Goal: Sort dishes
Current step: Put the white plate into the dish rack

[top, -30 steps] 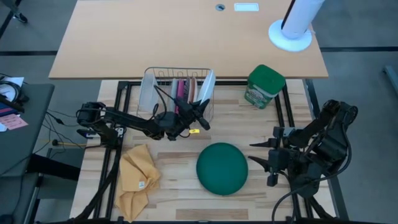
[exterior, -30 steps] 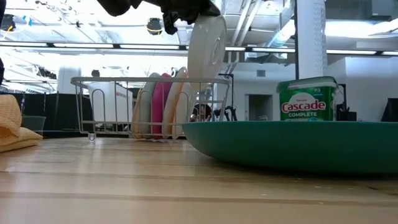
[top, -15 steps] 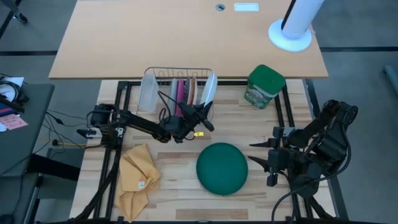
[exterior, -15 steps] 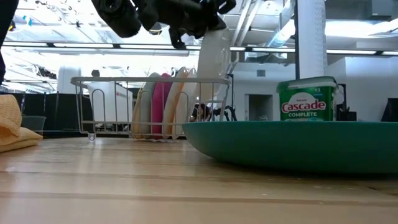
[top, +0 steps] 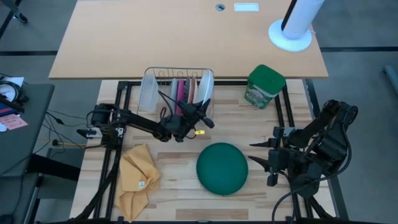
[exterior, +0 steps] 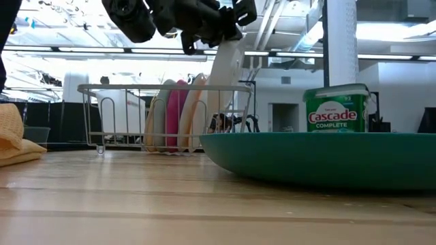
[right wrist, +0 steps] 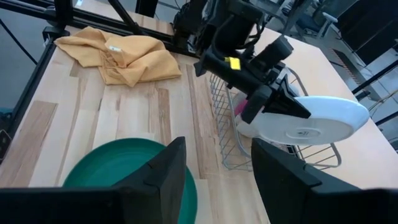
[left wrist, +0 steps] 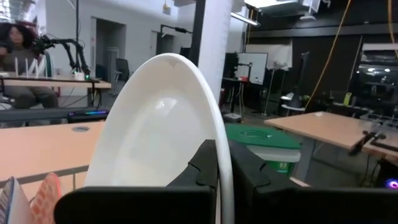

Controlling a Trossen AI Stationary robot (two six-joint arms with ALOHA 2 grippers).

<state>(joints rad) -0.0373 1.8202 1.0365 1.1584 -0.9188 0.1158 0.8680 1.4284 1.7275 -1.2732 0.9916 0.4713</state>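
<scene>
1. The left gripper (top: 205, 118) is over the right end of the wire rack (top: 149, 78), its fingers (left wrist: 208, 163) pressed tight on the rim of a white plate (right wrist: 306, 126), one on each face.
2. The plate stands on edge, leaning a little, its lower part down among the wires at the open end of the rack, just beside the patterned plate (exterior: 195, 109), with the pink plate (exterior: 175, 112) and a pale one beyond it. I can't tell whether its bottom edge rests on the rack floor.
3. To do this well, I'd say bring it down slowly, keeping the tilt matched to its neighbours so the rim finds a gap between wires rather than riding on top of one.
4. Let go only once the weight sits on the wire; released early, it could tip against the patterned plate or out over the end rail.
5. The right gripper (top: 260, 154) waits near the right side of the table, fingers spread, beside the big green plate (top: 222, 168), which lies face up and unsorted.
</scene>
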